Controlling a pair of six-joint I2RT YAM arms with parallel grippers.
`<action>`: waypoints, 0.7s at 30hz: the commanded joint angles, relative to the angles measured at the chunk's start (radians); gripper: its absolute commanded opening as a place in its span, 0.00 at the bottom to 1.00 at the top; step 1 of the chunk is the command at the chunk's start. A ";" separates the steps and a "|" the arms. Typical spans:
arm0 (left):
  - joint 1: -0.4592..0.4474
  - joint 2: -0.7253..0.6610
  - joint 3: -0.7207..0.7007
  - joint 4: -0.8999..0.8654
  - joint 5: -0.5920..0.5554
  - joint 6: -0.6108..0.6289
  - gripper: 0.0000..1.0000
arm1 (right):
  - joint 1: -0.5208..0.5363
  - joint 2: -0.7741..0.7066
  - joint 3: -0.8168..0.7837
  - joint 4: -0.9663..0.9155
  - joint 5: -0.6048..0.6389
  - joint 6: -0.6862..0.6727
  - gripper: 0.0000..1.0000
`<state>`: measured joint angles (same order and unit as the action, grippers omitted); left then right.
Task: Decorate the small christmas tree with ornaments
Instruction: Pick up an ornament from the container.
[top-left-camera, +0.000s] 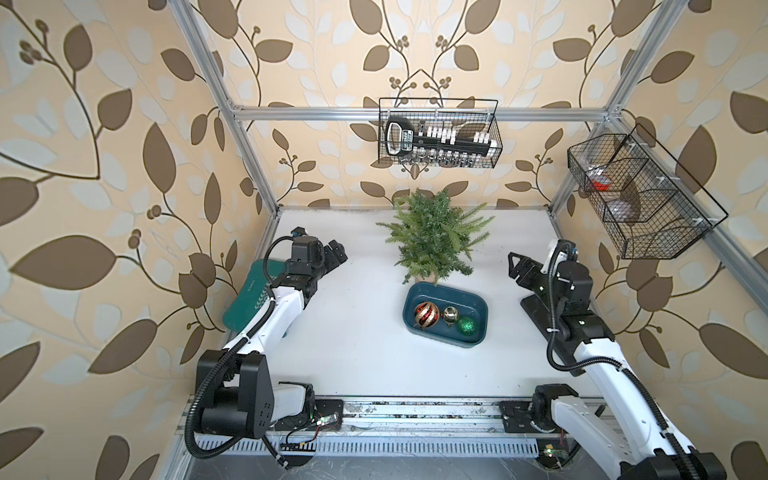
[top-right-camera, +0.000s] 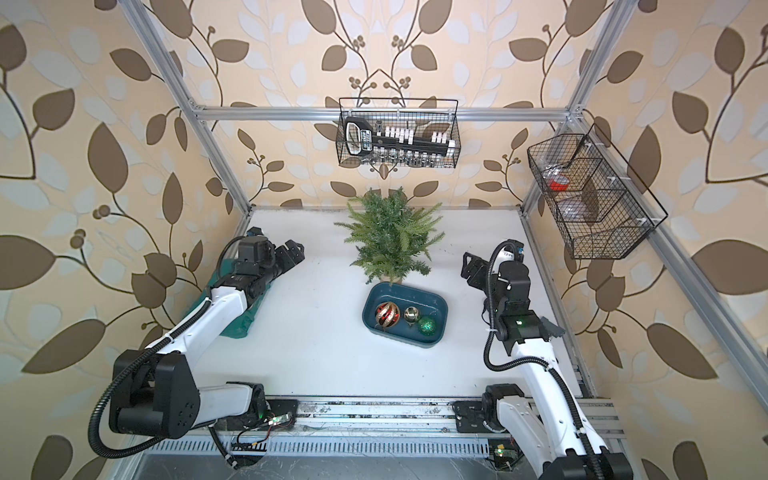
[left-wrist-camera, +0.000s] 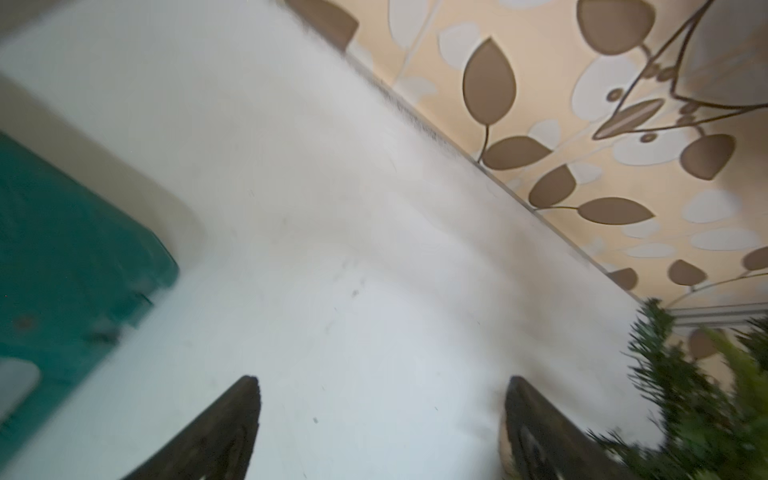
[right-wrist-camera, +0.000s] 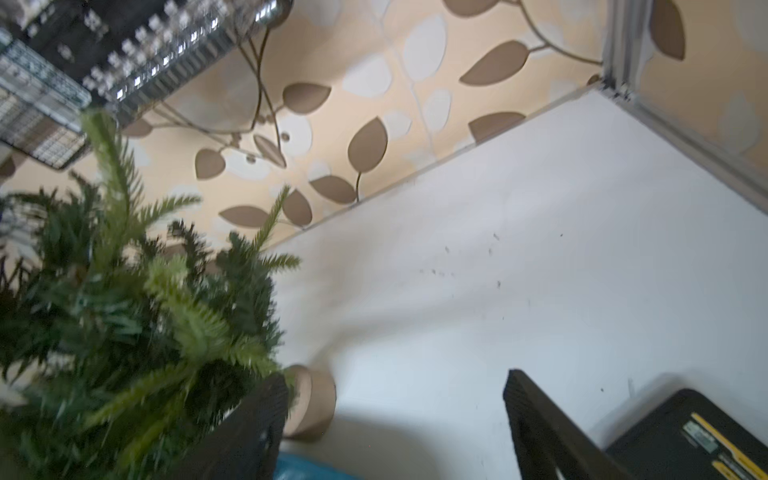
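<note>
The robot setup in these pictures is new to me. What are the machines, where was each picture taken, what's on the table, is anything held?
Two white robot arms stand at the near edge of a white table. Two pictures look down from overhead, nearly alike; two come from cameras on the arms' wrists. The left gripper and the right gripper are open and hold nothing. On the table stand a small christmas tree and, in front of it, a teal tray holding a red striped ornament, a gold ornament and a green ornament.
</note>
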<state>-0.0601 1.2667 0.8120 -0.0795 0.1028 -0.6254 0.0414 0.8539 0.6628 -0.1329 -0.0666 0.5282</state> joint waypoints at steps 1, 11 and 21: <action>-0.033 -0.058 -0.093 -0.074 0.223 -0.132 0.86 | 0.028 -0.024 0.050 -0.319 -0.205 0.018 0.75; -0.316 0.004 -0.117 -0.141 0.265 -0.080 0.66 | 0.287 0.040 0.109 -0.598 -0.259 0.016 0.65; -0.387 0.090 -0.150 -0.055 0.251 -0.107 0.60 | 0.457 0.211 0.097 -0.509 -0.151 0.057 0.64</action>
<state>-0.4213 1.3495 0.6666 -0.1814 0.3569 -0.7197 0.4911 1.0451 0.7544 -0.6575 -0.2657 0.5648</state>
